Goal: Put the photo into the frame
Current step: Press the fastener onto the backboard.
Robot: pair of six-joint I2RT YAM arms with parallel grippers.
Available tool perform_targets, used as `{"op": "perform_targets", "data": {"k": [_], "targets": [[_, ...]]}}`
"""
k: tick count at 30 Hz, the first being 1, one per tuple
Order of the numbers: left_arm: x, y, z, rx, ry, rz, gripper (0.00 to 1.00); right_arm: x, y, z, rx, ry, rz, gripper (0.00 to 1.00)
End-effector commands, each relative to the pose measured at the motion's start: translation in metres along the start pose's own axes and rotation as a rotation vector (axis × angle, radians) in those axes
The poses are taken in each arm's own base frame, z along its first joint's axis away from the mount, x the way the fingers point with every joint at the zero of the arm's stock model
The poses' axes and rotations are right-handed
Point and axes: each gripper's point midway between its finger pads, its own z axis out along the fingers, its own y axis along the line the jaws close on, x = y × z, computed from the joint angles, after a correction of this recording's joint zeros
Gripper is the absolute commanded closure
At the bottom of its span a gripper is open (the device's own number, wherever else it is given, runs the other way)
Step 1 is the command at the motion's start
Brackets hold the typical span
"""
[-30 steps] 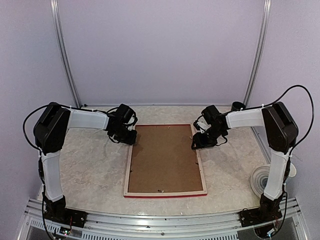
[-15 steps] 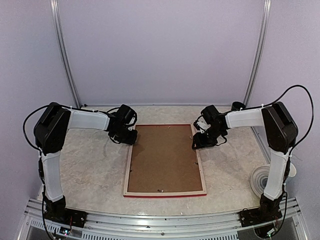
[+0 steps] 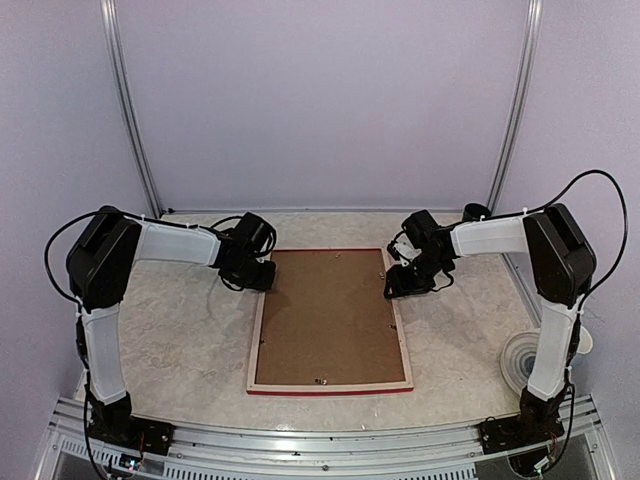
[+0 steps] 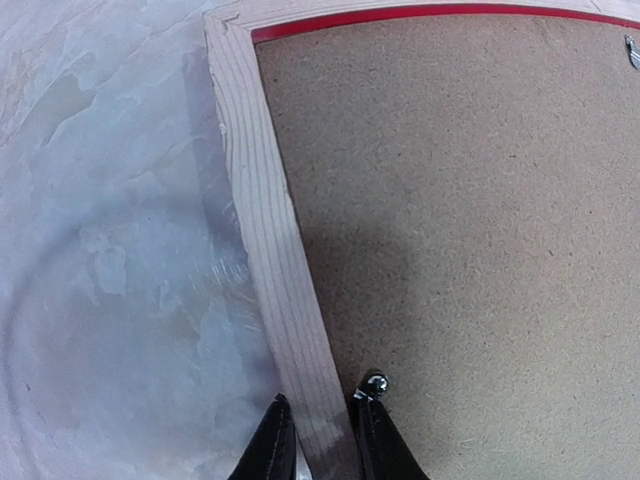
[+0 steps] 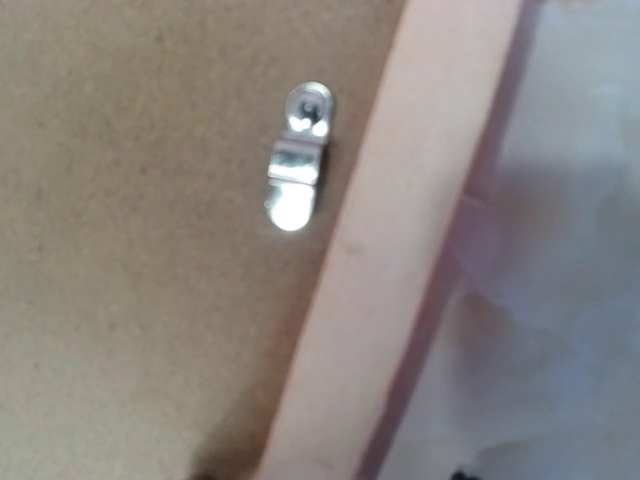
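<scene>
The frame [image 3: 330, 387] lies face down on the table, its pale wooden back rails up and a red edge showing. A brown hardboard backing panel [image 3: 325, 315] fills it. The photo is hidden. My left gripper [image 3: 258, 275] is at the frame's far-left corner. In the left wrist view its gripper [image 4: 318, 440] is shut on the left rail [image 4: 265, 230], one finger outside and one beside a small metal pin [image 4: 374, 382]. My right gripper [image 3: 395, 285] is over the right rail [image 5: 400, 220]. It is open [image 5: 330, 472], its tips wide either side, below a silver clip [image 5: 297, 170].
A white round object [image 3: 525, 358] sits at the table's right edge by the right arm. Metal uprights [image 3: 130, 110] stand at the back corners against lilac walls. More small clips dot the panel's edges.
My left gripper is still at the frame's corner. The right arm and the frame have not moved.
</scene>
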Motion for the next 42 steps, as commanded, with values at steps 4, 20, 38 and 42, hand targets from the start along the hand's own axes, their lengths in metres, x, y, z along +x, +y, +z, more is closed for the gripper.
{"op": "perform_targets", "data": {"k": [4, 20, 38, 42], "targets": [[-0.009, 0.003, -0.018, 0.019, -0.058, -0.040, 0.64, 0.008, -0.001, 0.007, 0.010, 0.038, -0.005, 0.44], [-0.028, 0.000, -0.040, 0.109, -0.170, -0.118, 0.30, -0.001, 0.010, -0.002, -0.036, 0.009, -0.008, 0.39], [-0.006, 0.000, -0.016, 0.303, -0.182, -0.187, 0.01, -0.053, 0.004, -0.038, -0.047, -0.131, 0.052, 0.27], [-0.004, -0.002, -0.013, 0.317, -0.185, -0.176, 0.01, -0.068, 0.003, -0.039, -0.042, -0.143, 0.052, 0.28]]}}
